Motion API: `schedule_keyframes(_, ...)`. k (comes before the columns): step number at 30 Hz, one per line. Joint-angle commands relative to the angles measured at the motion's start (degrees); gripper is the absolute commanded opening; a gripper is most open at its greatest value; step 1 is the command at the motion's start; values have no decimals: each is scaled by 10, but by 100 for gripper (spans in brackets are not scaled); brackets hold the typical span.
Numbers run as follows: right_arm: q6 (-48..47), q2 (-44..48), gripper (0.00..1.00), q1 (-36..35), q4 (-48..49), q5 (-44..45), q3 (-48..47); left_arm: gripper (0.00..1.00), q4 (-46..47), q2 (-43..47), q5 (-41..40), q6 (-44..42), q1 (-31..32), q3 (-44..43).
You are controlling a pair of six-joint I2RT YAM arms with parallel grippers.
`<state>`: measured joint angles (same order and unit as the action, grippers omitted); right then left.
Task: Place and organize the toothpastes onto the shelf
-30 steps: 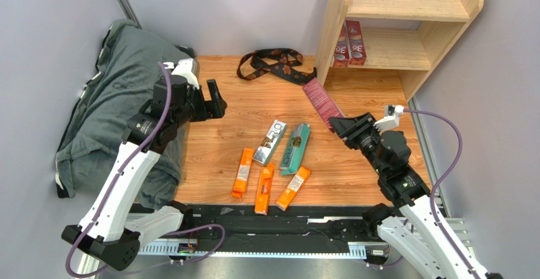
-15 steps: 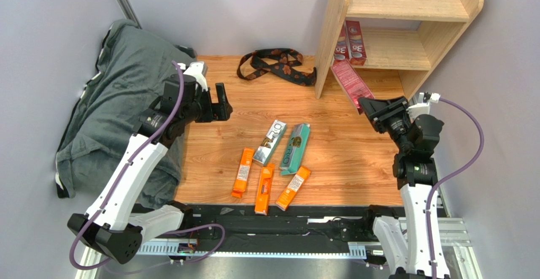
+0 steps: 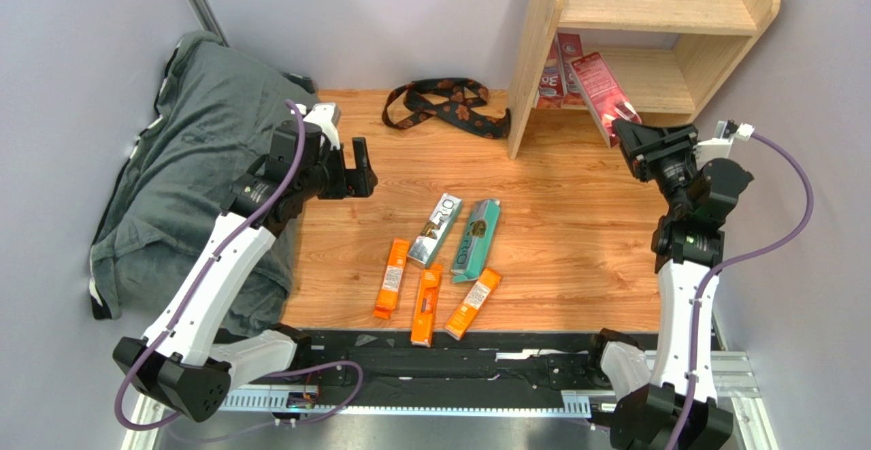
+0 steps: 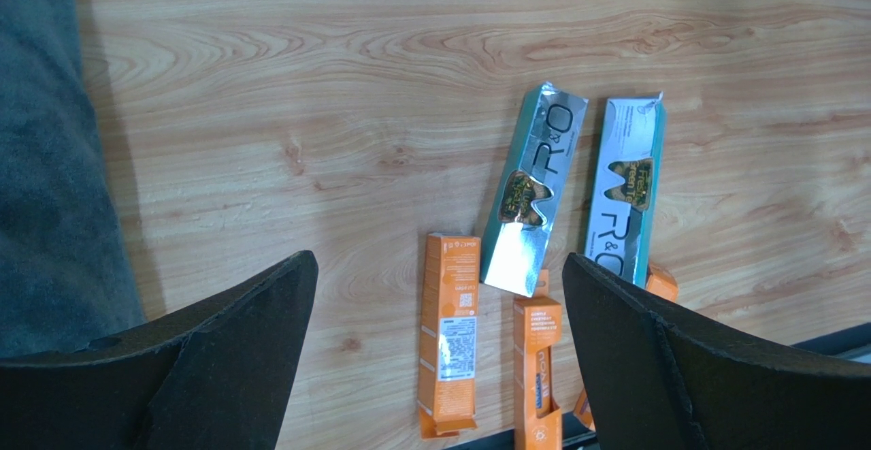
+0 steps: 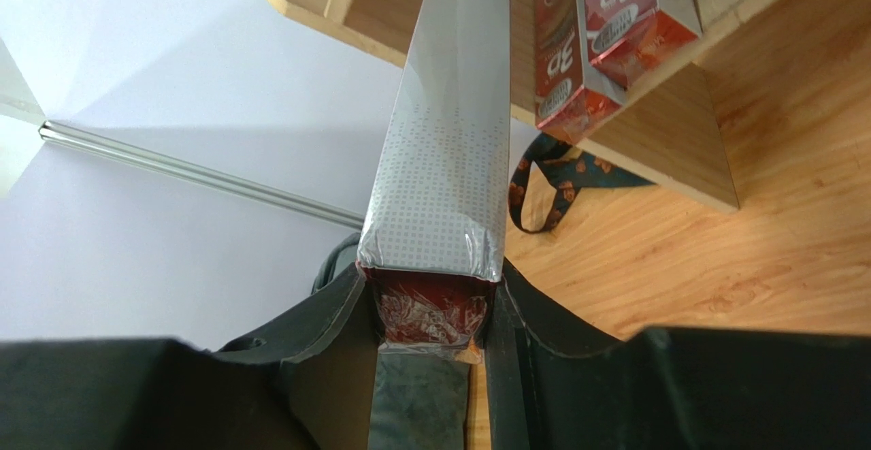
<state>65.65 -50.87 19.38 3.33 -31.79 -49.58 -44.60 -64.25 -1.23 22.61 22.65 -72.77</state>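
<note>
My right gripper (image 3: pixel 639 142) is shut on a dark red toothpaste box (image 3: pixel 605 84), held tilted at the front of the wooden shelf's (image 3: pixel 654 1) lower tier. Two more dark red "3D" boxes (image 3: pixel 560 62) stand at that tier's left. In the right wrist view the held box (image 5: pixel 450 133) points at the shelf (image 5: pixel 654 133), left of the two boxes (image 5: pixel 603 31). A silver-white box (image 3: pixel 436 229), a teal box (image 3: pixel 476 239) and three orange boxes (image 3: pixel 426 303) lie on the table. My left gripper (image 3: pixel 358 169) is open and empty, up and left of them.
A black-and-brown strap (image 3: pixel 445 103) lies on the table left of the shelf. A grey cloth (image 3: pixel 184 164) covers the left side. Walls close in on both sides. The left wrist view shows the silver box (image 4: pixel 534 203), teal box (image 4: pixel 624 193) and orange boxes (image 4: pixel 448 333).
My right gripper has carried the dark red box from above the table up to the shelf's lower tier. My left gripper has shifted slightly right.
</note>
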Motion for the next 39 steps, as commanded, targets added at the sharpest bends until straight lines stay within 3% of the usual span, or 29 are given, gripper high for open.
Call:
schedule_keyframes(1,11,-41,20,7,87,16,-58,99,21,-3,9,-13,2,3)
schedule_keyframes(21,-3,-255,20,6,134,104,-140,99,29,20,16,-19,1,42)
schedule_keyframes(39,54,-444,21,-22,192,87,-171,99,30,25,13,-25,1,58)
